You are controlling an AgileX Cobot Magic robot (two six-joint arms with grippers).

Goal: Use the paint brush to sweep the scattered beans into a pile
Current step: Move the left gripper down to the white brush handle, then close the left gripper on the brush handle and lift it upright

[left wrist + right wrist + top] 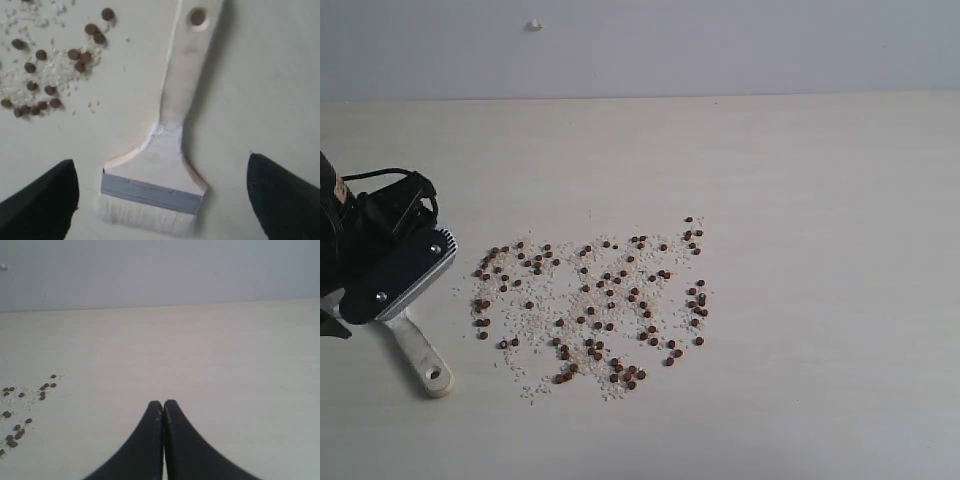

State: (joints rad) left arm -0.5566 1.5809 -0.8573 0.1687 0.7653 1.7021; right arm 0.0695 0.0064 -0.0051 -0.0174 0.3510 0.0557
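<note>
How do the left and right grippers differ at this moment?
The left gripper has its jaws wide apart; the right gripper has them pressed together. The left gripper straddles the paint brush, which lies flat, without touching it; the right gripper is over bare table. Both are black and hold nothing.

The left arm [365,255], at the scene's left edge, is a black, boxy housing with thin black cables [380,178] looping over its far side. A black bar [405,272] edged with ribbed silver metal carries two small pale screws [435,248]. The left fingers [42,205] are matte black wedges. The right fingers [145,445] are smooth, black and curve to narrow tips.
</note>
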